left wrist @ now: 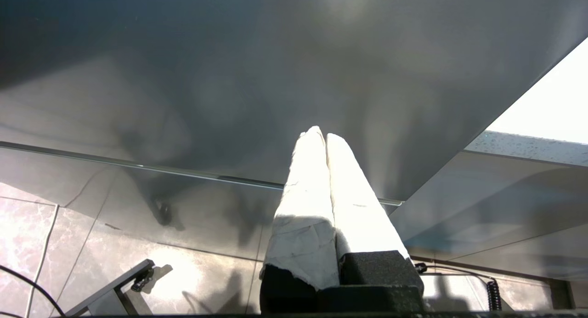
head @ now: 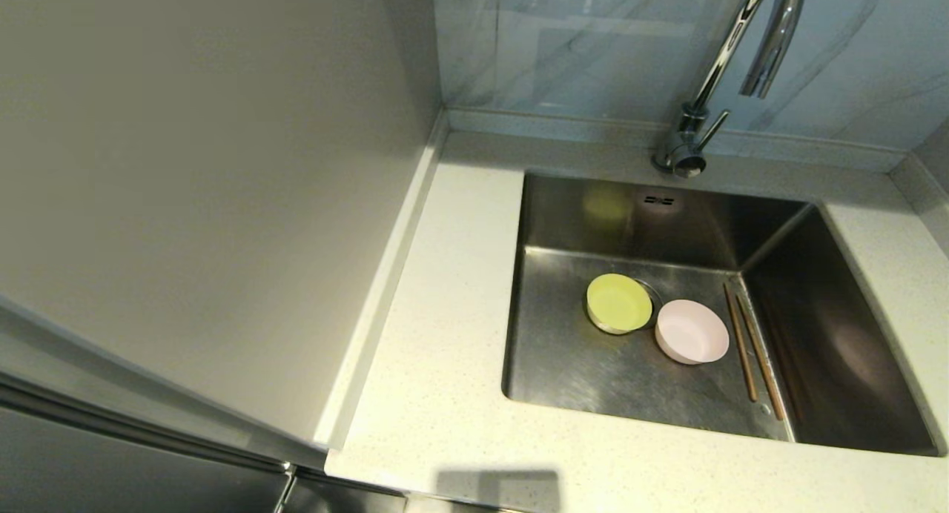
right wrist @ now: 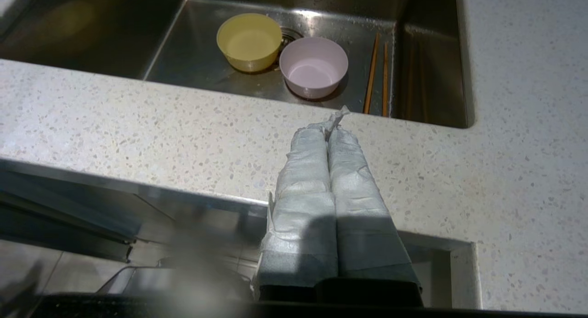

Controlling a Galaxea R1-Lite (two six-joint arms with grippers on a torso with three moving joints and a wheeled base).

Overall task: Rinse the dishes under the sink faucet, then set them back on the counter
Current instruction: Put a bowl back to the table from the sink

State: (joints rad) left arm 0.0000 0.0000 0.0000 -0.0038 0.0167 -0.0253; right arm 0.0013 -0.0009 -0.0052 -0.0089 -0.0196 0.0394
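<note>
On the floor of the steel sink (head: 578, 365) stand a yellow-green bowl (head: 618, 303) by the drain and a pale pink bowl (head: 692, 331) just right of it. Two brown chopsticks (head: 752, 350) lie along the sink's right side. The chrome faucet (head: 730, 61) rises behind the basin, its spout above the right half. Neither arm shows in the head view. My right gripper (right wrist: 327, 132) is shut and empty, held over the counter's front edge (right wrist: 183, 139) short of the sink, with the yellow-green bowl (right wrist: 249, 41), pink bowl (right wrist: 313, 66) and chopsticks (right wrist: 377, 76) beyond it. My left gripper (left wrist: 320, 135) is shut and empty, low beside a grey panel.
A tall beige wall panel (head: 185, 202) bounds the counter (head: 437, 335) on the left. A marbled backsplash (head: 578, 46) stands behind the faucet. Counter strips run left, front and right (head: 908, 276) of the sink. A tiled floor and a cable (left wrist: 27, 286) lie below the left gripper.
</note>
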